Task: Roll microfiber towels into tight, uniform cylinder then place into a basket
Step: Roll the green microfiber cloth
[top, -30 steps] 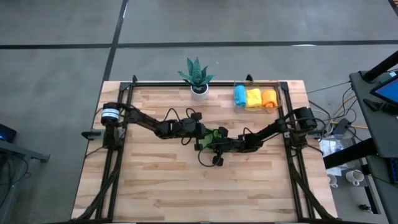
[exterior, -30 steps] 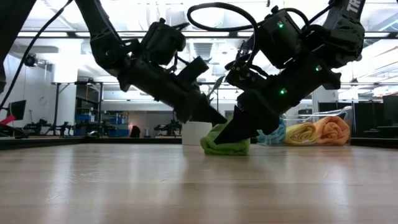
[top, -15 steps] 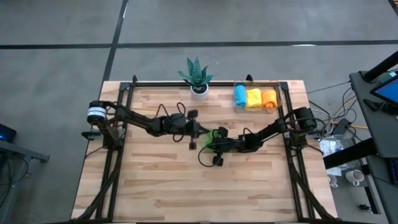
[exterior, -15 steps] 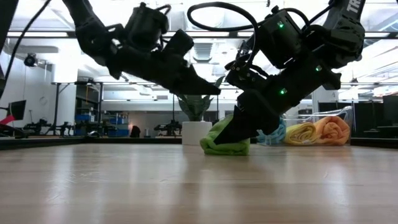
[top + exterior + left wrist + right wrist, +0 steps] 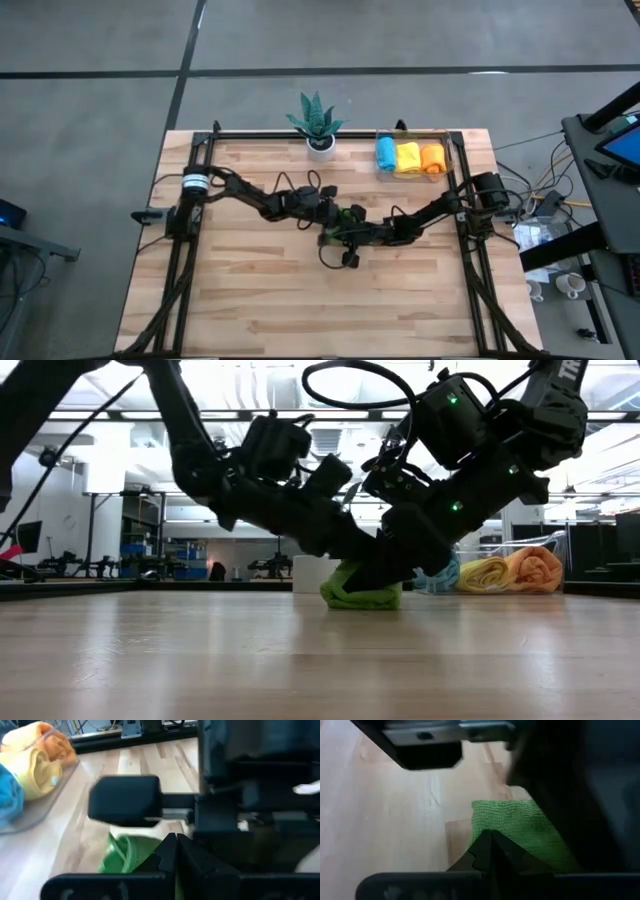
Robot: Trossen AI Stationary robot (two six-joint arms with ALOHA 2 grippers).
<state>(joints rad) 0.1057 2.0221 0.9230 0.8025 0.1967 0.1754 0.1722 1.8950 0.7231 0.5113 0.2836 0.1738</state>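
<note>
Both tips are pinched shut with nothing held: right gripper (image 5: 372, 582) and left gripper (image 5: 362, 552) press the green towel (image 5: 362, 591) mid-table. Keep both low and level so your roll stays tight. Farther back, the basket (image 5: 446, 152) holds 3 rolls.

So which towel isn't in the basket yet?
The green towel. It lies mid-table between both grippers, while the blue, yellow and orange ones sit rolled in the basket.

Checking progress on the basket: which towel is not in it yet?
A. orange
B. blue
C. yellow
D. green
D: the green towel lies mid-table between both grippers, while the blue, yellow and orange rolls sit side by side in the basket.
</note>
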